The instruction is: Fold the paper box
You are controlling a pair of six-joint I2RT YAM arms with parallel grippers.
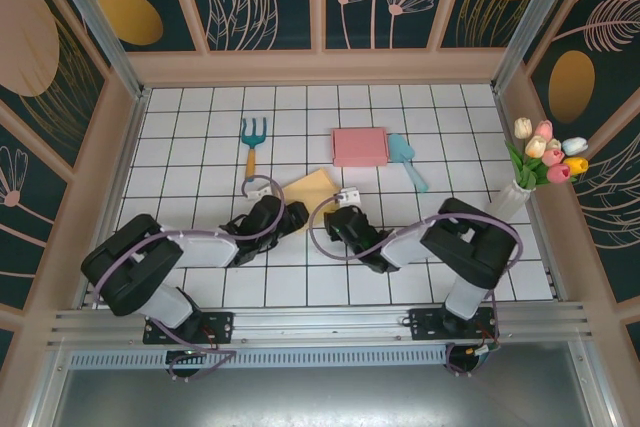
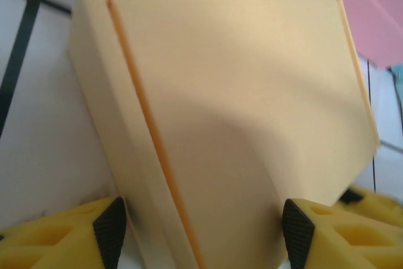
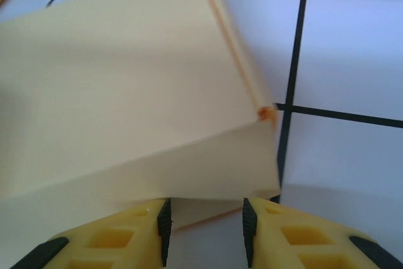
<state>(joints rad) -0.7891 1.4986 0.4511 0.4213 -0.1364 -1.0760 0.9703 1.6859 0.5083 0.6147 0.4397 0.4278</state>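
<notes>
Two pincers meet at the paper box (image 1: 312, 188), which lies on the tabletop (image 1: 190, 147) near the pink box (image 1: 360, 146), on that box's robot-facing side and a little to its left. It looks close to finished: the top panel is down, with a darker orange seam running along one edge.

From its wrist camera, the left pincer (image 2: 201, 228) spans the paper box across its width, a black pad (image 2: 110, 231) by each flank, but it is not yet clamped on the box. The right pincer (image 3: 206, 222) has its jaws partly apart with the paper box's low corner sitting right at their mouth. Whether they pinch that edge or merely bracket it, I cannot tell.

My guess is that the step in hand is pressing or tucking the last edge. Several things could spoil it:

- Thin card buckles easily, so too firm a squeeze from the left could bow the walls and pop the top panel up again.
- If the right jaws close off-centre on the corner, they may crease it or slip off it.
- Smooth tile gives little friction. An uneven push could skid the paper box into the pink box.
- Both wrists work very close together, so a careless swing risks a knock between them.
</notes>
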